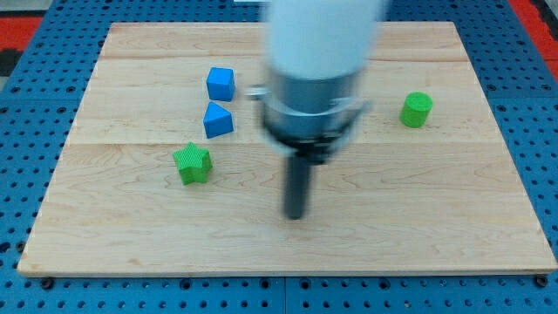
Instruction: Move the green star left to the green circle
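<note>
Arm — blurred, upper part cut off by view's top edge, hides board strip behind it. Rod blurred; my tip soft-edged — contact with board indeterminate.

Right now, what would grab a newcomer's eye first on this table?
The big white and grey arm fills the view's top centre, its dark rod ending at my tip on the wooden board. To the view's left sit a green star and two blue blocks; a green cylinder stands alone far right.
</note>
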`<act>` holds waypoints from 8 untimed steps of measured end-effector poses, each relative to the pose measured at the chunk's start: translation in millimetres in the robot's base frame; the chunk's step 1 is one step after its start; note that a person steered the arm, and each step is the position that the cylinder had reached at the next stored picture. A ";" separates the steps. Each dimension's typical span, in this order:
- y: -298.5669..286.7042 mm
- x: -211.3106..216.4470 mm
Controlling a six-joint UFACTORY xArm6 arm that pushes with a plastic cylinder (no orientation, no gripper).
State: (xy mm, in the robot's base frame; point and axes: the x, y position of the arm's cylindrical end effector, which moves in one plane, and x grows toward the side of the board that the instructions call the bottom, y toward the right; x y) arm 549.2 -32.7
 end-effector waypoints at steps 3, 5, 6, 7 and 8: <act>-114.1 -71.8; 63.9 -52.2; 25.1 -5.8; 69.2 -24.1; 127.6 -54.6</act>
